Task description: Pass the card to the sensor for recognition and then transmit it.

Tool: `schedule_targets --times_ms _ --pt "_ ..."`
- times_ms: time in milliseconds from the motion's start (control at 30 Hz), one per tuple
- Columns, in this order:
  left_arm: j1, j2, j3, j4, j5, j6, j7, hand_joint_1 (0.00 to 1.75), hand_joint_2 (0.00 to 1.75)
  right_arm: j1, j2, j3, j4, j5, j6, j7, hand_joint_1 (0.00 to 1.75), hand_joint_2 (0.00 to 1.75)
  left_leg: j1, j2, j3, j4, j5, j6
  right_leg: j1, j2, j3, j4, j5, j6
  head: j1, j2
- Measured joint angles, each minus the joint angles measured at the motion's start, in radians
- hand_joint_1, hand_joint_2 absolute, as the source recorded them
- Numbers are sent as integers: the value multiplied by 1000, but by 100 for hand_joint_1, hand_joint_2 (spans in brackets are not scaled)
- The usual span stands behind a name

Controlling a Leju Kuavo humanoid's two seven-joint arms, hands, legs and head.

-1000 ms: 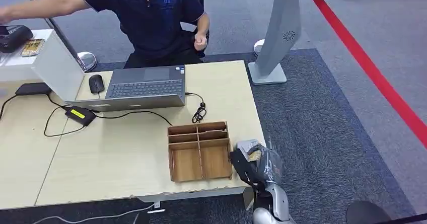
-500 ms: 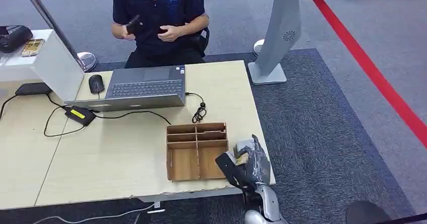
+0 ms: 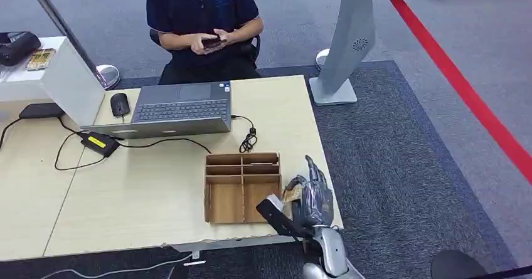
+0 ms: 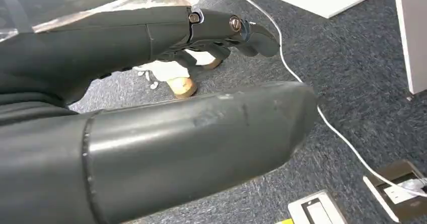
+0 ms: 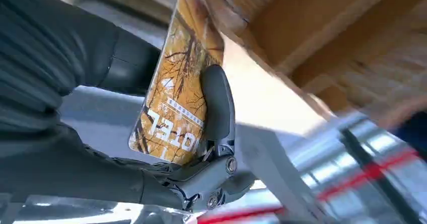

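My right hand [image 3: 312, 199] is at the table's near right corner, beside the right wall of the wooden divider box [image 3: 241, 187]. It pinches a yellow-orange card [image 3: 290, 194]. In the right wrist view the card [image 5: 176, 98], printed with bare trees and the word HOTEL, is clamped by a dark finger [image 5: 217, 103] and its top edge touches the wooden box [image 5: 312, 43]. My left hand [image 4: 151, 108] hangs over dark carpet with fingers stretched out, holding nothing.
A seated person [image 3: 204, 22] across the table holds a phone in both hands. A laptop [image 3: 179, 106], mouse [image 3: 120, 103], power brick [image 3: 100, 143] and cables lie on the table [image 3: 144, 191]. A grey kiosk stand [image 3: 348, 41] rises at the right. A black device [image 3: 15, 46] sits far left.
My right hand has moved left with the card, up against the wooden box, which has slid slightly left. The person drew in an outstretched arm and now holds a phone.
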Motion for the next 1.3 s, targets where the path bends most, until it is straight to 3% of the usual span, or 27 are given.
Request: schedule_targets --times_ms 100,267,433,833,1300 --pt "0 0 0 0 0 0 -1 0 0 13 30 -70 -81 69 -1 -75 175 175 0 0 0 0 0 0 0 0 0 0 0 0 0 0" --pt "1 0 -2 0 0 0 -6 0 0 26 85 -185 -228 81 -3 -186 175 175 0 0 0 0 0 0 0 0 0 0 0 0 0 0" --pt "2 0 -2 0 -10 0 -8 0 0 32 132 -270 -351 69 -5 -243 175 175 0 0 0 0 0 0 0 0 0 0 0 0 0 0" --pt "2 0 1 -2 -50 0 -21 0 0 10 171 -291 -467 44 -2 -215 175 175 0 0 0 0 0 0 0 0 0 0 0 0 0 0" --pt "-5 -9 3 -2 -72 0 -29 0 0 -72 185 -163 -421 9 0 -178 175 175 0 0 0 0 0 0 0 0 0 0 0 0 0 0"
